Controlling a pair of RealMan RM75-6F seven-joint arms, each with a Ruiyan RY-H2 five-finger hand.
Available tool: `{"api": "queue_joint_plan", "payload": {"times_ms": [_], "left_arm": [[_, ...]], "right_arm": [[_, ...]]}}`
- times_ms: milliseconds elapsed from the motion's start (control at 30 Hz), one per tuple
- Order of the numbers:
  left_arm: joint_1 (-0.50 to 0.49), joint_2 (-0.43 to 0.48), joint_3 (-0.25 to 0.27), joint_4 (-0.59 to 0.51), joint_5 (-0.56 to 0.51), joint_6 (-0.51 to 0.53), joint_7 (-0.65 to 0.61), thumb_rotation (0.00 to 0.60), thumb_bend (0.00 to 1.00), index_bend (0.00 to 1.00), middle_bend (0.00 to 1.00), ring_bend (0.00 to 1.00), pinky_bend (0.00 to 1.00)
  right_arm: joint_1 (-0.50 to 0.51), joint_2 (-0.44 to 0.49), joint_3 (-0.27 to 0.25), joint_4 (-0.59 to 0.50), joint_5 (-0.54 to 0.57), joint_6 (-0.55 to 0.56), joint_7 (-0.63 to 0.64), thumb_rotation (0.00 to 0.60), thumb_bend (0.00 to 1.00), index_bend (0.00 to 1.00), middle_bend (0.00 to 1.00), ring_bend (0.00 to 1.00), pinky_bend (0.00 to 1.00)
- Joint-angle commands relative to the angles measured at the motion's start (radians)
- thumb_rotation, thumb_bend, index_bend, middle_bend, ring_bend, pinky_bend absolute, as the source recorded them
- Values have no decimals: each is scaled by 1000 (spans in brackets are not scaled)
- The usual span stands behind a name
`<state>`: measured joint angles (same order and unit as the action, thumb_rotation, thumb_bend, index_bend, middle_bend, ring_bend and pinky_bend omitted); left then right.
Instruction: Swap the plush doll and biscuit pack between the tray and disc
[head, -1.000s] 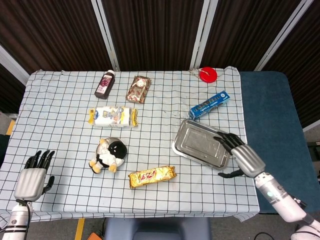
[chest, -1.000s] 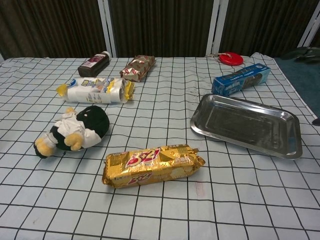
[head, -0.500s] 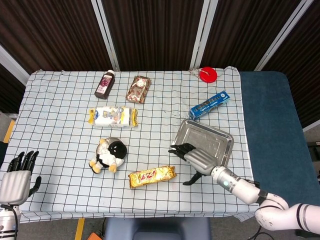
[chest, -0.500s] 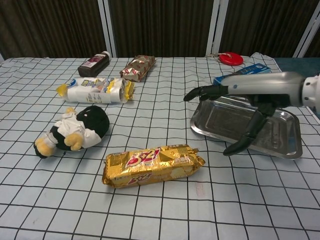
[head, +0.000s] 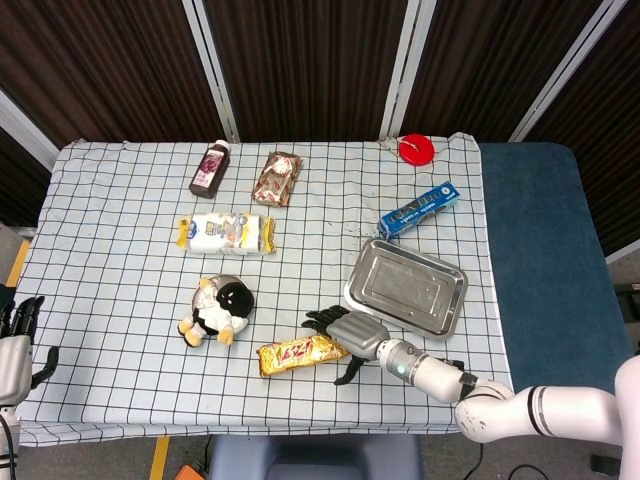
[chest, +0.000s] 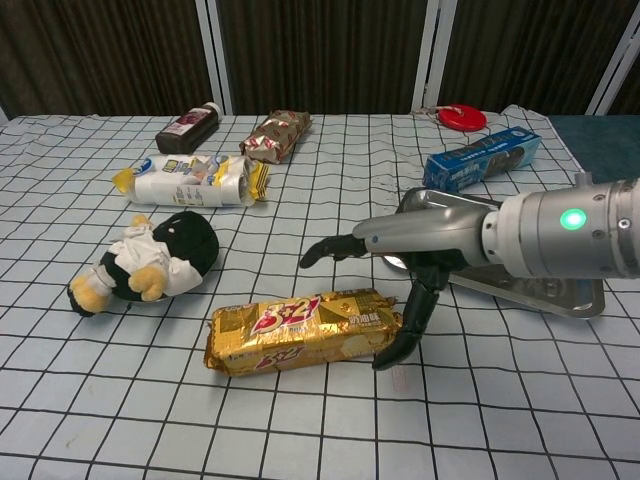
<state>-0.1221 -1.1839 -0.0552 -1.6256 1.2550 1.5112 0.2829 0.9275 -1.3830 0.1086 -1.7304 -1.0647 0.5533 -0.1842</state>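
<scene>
Biscuit pack (head: 304, 353) at 9 o'clock of right robot hand (head: 345, 333), fingers spread, grasping nothing; thumb beside pack's end.

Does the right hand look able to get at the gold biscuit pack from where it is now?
Probably yes. The right hand hovers open at the gold biscuit pack's right end, fingers spread above it and thumb down beside it. Nothing lies between them; the tray sits behind the hand.

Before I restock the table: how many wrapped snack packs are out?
4: gold pack at the front by the right hand, white pack left of centre, brown pack at the back, blue box behind the tray.
</scene>
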Motion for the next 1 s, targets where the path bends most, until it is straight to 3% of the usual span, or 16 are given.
{"api": "queue_joint_plan", "payload": {"times_ms": [33, 233, 500, 667, 767, 1000], "left_arm": [[6, 8, -12, -1, -8, -3, -12, 600, 432, 68, 93, 31, 148], [7, 13, -21, -3, -2, -11, -20, 600, 432, 69, 93, 31, 148], [7, 13, -29, -2, 3, -22, -23, 600, 432, 68, 93, 30, 148], [9, 14, -28, -5, 12, -25, -21, 600, 432, 68, 94, 31, 148], [10, 13, -28, -6, 15, -27, -19, 600, 432, 68, 93, 31, 148], [13, 12, -28, -8, 22, -29, -15, 600, 431, 68, 93, 31, 148]], "right_arm": [[37, -47, -29, 26, 72, 28, -61, 600, 60, 170, 44, 62, 40], [68, -106, -56, 65, 154, 67, -114, 600, 60, 228, 126, 130, 91], [73, -175, -69, 122, 193, 144, -155, 600, 110, 461, 318, 367, 226], [43, -226, -67, 166, 171, 247, -179, 600, 185, 692, 502, 604, 451], [21, -249, -63, 189, 147, 302, -189, 600, 228, 803, 580, 689, 542], [-26, -261, -47, 214, 78, 381, -172, 600, 288, 908, 658, 768, 615]]}}
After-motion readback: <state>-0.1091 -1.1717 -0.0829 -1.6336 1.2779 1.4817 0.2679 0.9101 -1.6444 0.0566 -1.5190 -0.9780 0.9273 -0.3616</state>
